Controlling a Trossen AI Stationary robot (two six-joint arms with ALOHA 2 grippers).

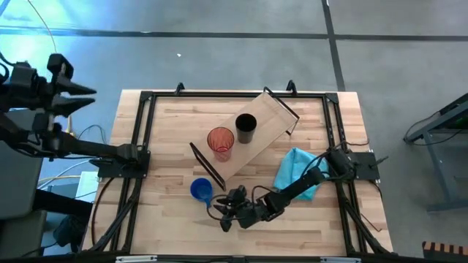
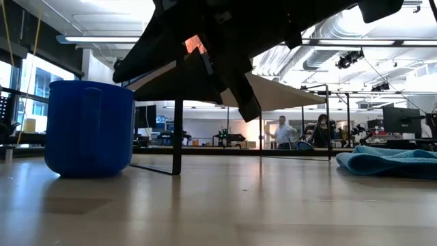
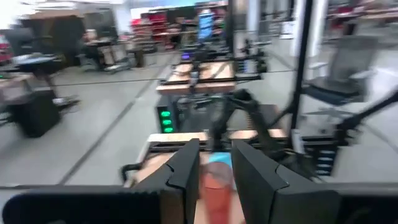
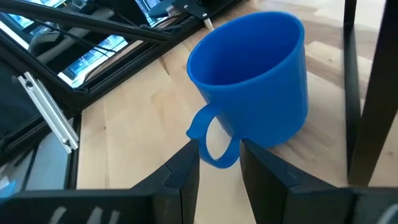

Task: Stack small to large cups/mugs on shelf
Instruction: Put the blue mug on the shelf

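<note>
The blue mug point(image 1: 201, 190) point(image 2: 89, 126) stands upright on the table by the shelf's near-left bracket point(image 1: 207, 164). The shelf point(image 1: 256, 135) lies slantwise across the table's middle, standing on its black brackets. The orange-red tumbler point(image 1: 220, 142) and the black cup point(image 1: 246, 128) stand side by side on its board. My right gripper point(image 1: 221, 212) point(image 4: 219, 152) is open a little, just near and right of the mug. The mug's handle point(image 4: 214, 146) shows between its fingertips. I see no touch. My left gripper point(image 1: 91, 97) point(image 3: 216, 155) is open, raised beyond the table's left edge.
A light blue cloth point(image 1: 296, 172) point(image 2: 389, 160) lies crumpled on the table's right side, under my right arm. Black rails point(image 1: 139, 139) frame the tabletop. Bare wood lies along the near edge. People stand in the room far behind the table.
</note>
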